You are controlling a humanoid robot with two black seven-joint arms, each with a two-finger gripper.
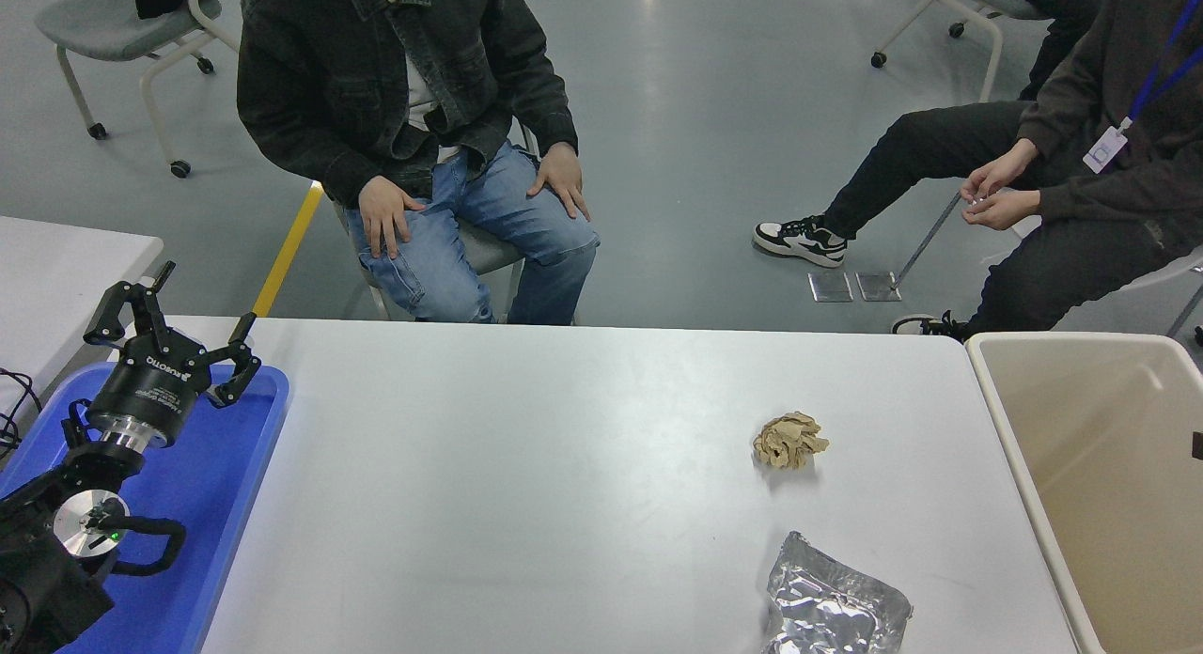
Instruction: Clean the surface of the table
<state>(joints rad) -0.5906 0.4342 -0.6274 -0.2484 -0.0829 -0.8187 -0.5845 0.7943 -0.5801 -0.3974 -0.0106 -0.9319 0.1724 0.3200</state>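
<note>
The white-grey table surface (526, 466) fills the lower middle of the view. A crumpled brown paper ball (789, 441) lies on its right part. A crumpled silver foil wrapper (835, 602) lies nearer me, at the bottom edge. My left gripper (177, 339) is open and empty, parked over the blue tray (221, 504) at the lower left. Of my right gripper only a black sliver (1198, 444) shows at the right edge, above the beige bin (1020, 485), well right of both pieces of litter.
The beige bin stands against the table's right end and the blue tray at its left end. One person sits at the far side (414, 100), hands on knees. Another sits at the far right (1081, 165). A second table (66, 259) stands at left.
</note>
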